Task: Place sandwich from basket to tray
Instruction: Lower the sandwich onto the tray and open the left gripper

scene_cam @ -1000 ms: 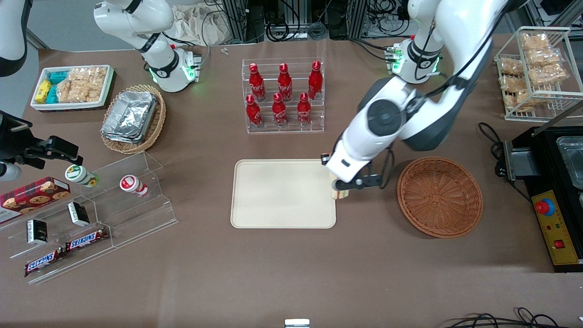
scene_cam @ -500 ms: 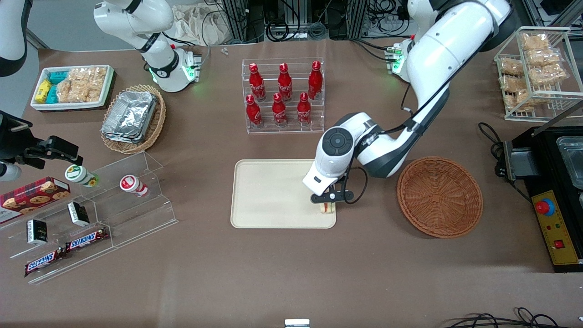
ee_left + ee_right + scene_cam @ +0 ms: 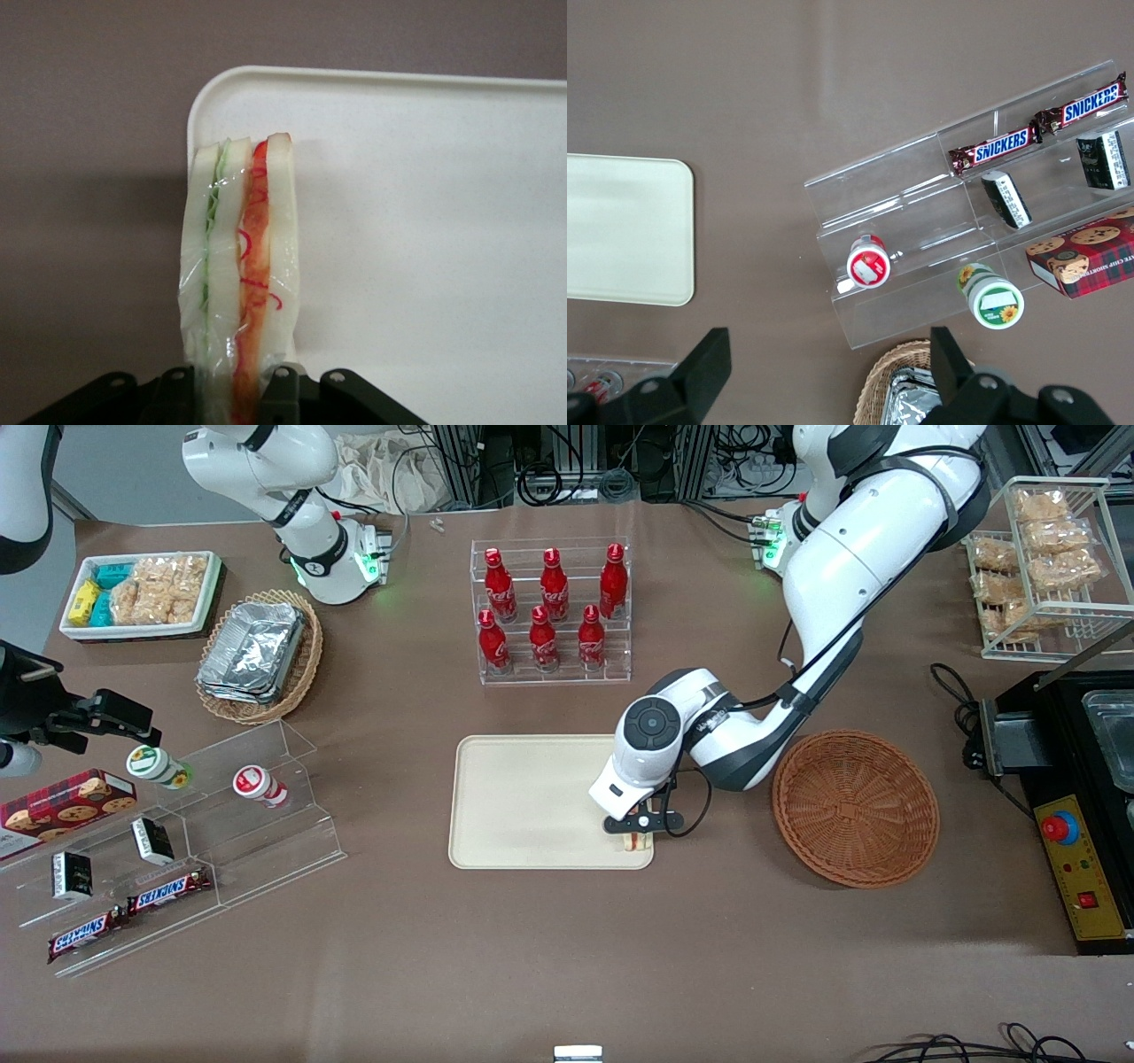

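the hand [image 3: 635, 834] hangs low over the tray [image 3: 523, 797], at the corner nearest the front camera on the basket's [image 3: 855, 808] side, and it is clenched on the sandwich [image 3: 239, 274], fingers [image 3: 282, 379] pinching the wrapped wedge from both flat sides. the sandwich stands on edge below the hand, its tip pointing away from the wrist, with the red filling stripe and a thin green one showing between the bread slices. in the wrist view it sits right by the tray's rounded corner, one slice close to the rim, so the margin to the worktop [image 3: 567, 957] looks slim there. whether the lower edge already touches the tray cannot be told. the basket sits empty, well apart from the hand. to finish this step well, i judge the hand should shift a little toward the tray's middle before letting go, then sink until the bread rests on the surface, and open gently. the wedge is tall and narrow on edge, so it will likely tip when freed; a low release lets it fall inside the rim rather than over it.
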Tool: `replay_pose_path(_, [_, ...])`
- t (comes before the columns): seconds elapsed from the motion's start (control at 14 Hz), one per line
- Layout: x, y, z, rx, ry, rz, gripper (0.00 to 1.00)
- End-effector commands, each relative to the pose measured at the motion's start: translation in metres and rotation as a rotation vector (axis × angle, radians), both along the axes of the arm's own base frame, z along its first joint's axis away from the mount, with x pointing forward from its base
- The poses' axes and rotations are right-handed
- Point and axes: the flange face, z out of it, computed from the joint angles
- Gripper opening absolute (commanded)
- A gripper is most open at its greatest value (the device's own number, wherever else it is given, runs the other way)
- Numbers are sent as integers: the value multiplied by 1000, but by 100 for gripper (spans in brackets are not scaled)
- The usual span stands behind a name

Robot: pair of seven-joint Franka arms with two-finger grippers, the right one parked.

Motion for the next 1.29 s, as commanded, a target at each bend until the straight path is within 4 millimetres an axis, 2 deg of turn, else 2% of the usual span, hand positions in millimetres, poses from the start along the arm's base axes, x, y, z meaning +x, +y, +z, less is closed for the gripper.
replay_pose_path(0.0, [-1,-13,1,-4,-19,-36,0])
replay_pose_path(0.36, [2,-10,4,-5,-23,-28,97])
replay_pose_path(0.57, [4,-8,13,-2,-25,-8,99])
replay_pose_path(0.71, [6,-4,37,15,-46,2,99])
replay_pose_path(0.79, [11,6,53,27,-45,22,99])
replay_pose_path(0.93, [12,20,105,48,-38,73,100])
replay_pose_path(1.0, [16,36,139,35,-34,123,100])
replay_pose_path(1.14, [30,79,182,-2,19,232,100])
replay_pose_path(1.21, [26,88,204,16,8,244,100])
